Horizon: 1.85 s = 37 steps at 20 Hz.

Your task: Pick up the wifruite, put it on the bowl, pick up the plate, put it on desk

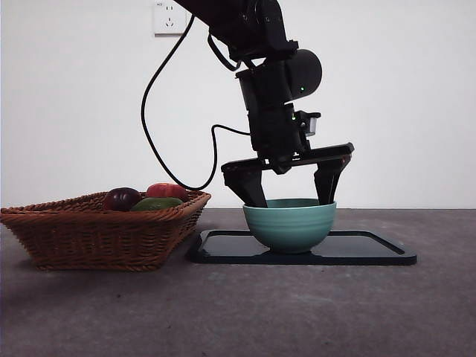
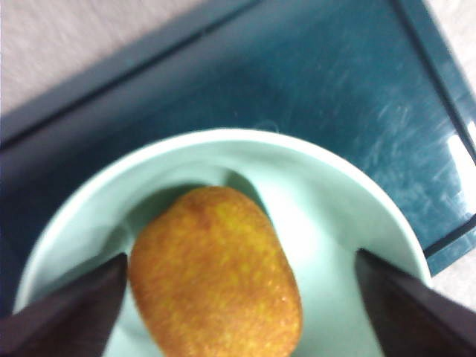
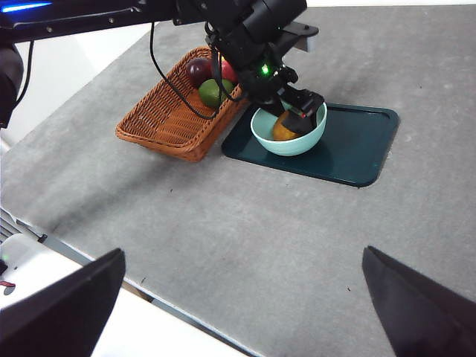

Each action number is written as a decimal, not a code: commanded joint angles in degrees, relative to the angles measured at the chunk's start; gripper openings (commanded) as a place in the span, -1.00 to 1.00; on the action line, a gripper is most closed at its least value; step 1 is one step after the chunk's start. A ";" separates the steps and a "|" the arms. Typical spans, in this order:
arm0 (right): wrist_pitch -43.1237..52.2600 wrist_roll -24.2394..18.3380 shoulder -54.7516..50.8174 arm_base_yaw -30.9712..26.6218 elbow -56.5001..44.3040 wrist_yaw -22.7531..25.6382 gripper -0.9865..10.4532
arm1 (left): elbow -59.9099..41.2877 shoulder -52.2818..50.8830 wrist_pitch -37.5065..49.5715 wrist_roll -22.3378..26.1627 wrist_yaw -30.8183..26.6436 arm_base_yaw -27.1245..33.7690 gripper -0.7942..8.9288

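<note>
The wifruite (image 2: 216, 271), an orange-brown oval, lies inside the teal bowl (image 1: 290, 227), and the front view hides it behind the bowl's wall. My left gripper (image 1: 292, 195) reaches down into the bowl, open, with its jaws spread wide on either side of the fruit. The bowl stands on the plate (image 1: 372, 249), a glossy black rectangular tray lying flat on the desk (image 1: 297, 312). My right gripper (image 3: 244, 256) hangs open high above the desk's near side, holding nothing. From there I see the bowl (image 3: 286, 145) with the fruit (image 3: 283, 130) in it.
A brown wicker basket (image 1: 97, 230) sits just beside the tray, holding a dark purple fruit (image 1: 121, 198), a red one (image 1: 167, 190) and a green one (image 1: 156, 203). A black cable loops down beside the left arm. The wall has a socket (image 1: 169, 16).
</note>
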 commanded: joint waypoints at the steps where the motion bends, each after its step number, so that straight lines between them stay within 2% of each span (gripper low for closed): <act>1: -4.17 0.57 0.15 0.20 0.52 -0.02 0.07 | 1.79 2.36 -0.09 0.87 -0.31 -0.96 -0.10; 4: -4.17 0.59 0.15 0.20 0.55 -0.02 0.07 | 1.79 2.45 0.00 0.85 -0.31 -1.27 -0.34; 9: -4.17 0.59 0.15 0.20 0.55 -0.02 0.07 | 2.27 2.45 -0.46 0.85 -0.31 -1.25 -0.34; 13: -4.17 0.57 0.15 0.20 0.55 -0.02 0.07 | 7.21 2.45 -4.28 1.09 -0.31 -1.25 -0.34; 19: -4.17 0.55 0.15 0.20 0.55 -0.02 0.07 | 20.98 2.45 -17.79 1.14 -0.31 -1.27 -0.34; 22: -4.17 0.55 0.15 0.20 0.55 -0.04 0.07 | 27.36 2.45 -25.68 3.08 -0.83 -1.29 -0.34; 27: -4.17 0.55 0.15 0.20 0.52 0.04 0.07 | 28.24 -2.19 -26.49 5.53 -1.18 -1.29 -0.34; 30: -4.17 0.57 0.15 0.20 0.52 0.02 0.07 | 26.53 -7.06 -26.95 5.53 -1.16 -1.25 -0.34; 32: -4.17 0.59 0.15 0.20 0.55 0.02 0.07 | 21.77 -12.55 -26.95 5.53 -1.16 -1.11 -0.34; 37: -4.17 0.76 0.15 0.20 0.55 0.02 0.07 | -4.63 -31.87 -26.95 5.55 -1.20 1.53 -0.34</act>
